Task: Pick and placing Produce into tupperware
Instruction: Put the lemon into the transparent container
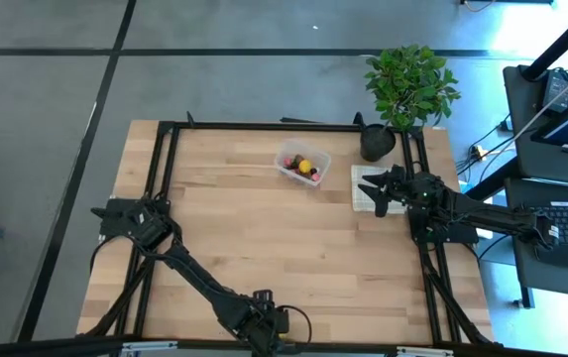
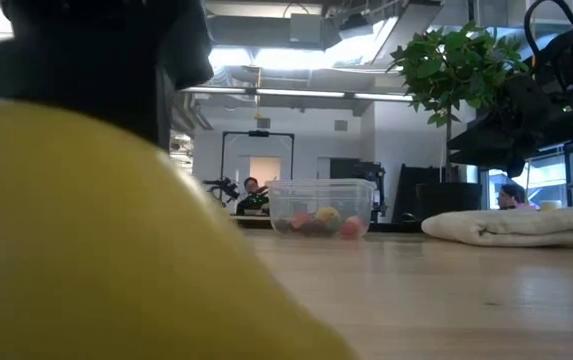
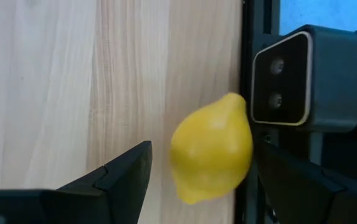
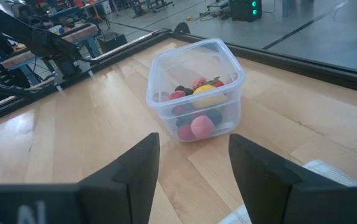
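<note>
- My left gripper [image 3: 197,180] sits at the table's [image 1: 264,238] near edge, jaws spread wide, with a yellow lemon [image 3: 212,148] lying between the fingers, not clamped.
- The tupperware [image 1: 302,164] stands at the far middle of the table, holding red berries, dark ones and a yellow piece.
- My right gripper [image 4: 194,168] hovers over the cloth [image 1: 365,188], just right of the tupperware, jaws apart and empty.
</note>
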